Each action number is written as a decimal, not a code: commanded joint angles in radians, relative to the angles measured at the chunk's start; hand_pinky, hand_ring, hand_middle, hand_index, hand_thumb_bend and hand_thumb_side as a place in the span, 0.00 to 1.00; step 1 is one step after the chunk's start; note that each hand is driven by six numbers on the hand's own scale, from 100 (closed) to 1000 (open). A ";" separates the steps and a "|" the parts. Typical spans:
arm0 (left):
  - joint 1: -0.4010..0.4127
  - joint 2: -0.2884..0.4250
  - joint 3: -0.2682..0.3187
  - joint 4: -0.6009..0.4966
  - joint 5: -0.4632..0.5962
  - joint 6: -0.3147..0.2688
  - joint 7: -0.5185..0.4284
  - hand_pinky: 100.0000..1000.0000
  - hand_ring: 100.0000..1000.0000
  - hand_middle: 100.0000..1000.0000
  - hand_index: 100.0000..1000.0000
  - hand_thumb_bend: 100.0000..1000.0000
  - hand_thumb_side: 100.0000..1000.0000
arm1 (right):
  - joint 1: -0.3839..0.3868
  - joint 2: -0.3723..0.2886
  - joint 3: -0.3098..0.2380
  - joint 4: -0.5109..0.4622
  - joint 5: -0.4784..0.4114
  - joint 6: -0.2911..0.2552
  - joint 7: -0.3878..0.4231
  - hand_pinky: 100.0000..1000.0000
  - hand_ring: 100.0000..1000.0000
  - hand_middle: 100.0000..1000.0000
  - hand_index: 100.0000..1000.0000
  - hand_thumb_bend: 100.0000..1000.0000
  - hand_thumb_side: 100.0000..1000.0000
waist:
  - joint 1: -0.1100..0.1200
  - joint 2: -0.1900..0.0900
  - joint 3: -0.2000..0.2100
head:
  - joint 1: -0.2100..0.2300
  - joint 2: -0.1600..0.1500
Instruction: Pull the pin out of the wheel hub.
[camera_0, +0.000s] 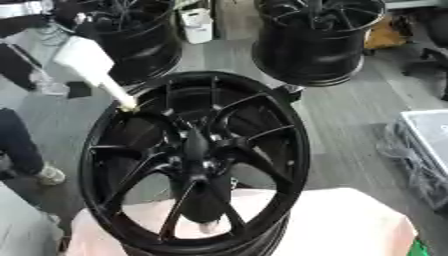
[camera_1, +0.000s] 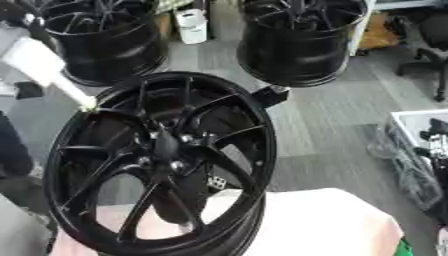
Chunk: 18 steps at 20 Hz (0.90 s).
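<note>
The wheel hub stands upright on the pale worktop, at its near-left edge. In the left eye view a dark pointed cap sits at its centre; finger state cannot be told. Two more wheels stand behind, raised above the floor.

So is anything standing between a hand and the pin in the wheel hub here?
No pin can be made out. A dark long shape lies behind the hub, running down toward the wheel's lower rim; whether it is a hand is unclear. A white tapered thing touches the upper left rim, away from the hub.
</note>
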 joint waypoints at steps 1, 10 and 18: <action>0.048 0.069 0.085 0.149 -0.095 -0.076 -0.108 0.51 0.40 0.37 0.49 0.30 0.00 | -0.004 -0.025 -0.012 -0.018 0.008 0.001 -0.009 0.69 0.79 0.82 0.96 0.00 0.66 | 0.000 -0.013 0.006 | -0.002 -0.002; -0.013 -0.121 0.135 0.598 -0.635 -0.076 0.118 0.59 0.58 0.83 0.89 0.79 0.47 | -0.008 -0.012 -0.006 -0.018 0.004 0.000 -0.001 0.69 0.79 0.82 0.96 0.00 0.66 | -0.018 -0.004 -0.011 | 0.016 -0.001; 0.109 -0.193 0.211 0.525 -0.367 -0.005 0.469 0.51 0.60 0.77 0.83 0.82 0.51 | -0.009 -0.005 -0.009 -0.019 -0.001 -0.001 -0.001 0.69 0.79 0.82 0.96 0.00 0.66 | -0.019 0.000 -0.011 | 0.020 -0.001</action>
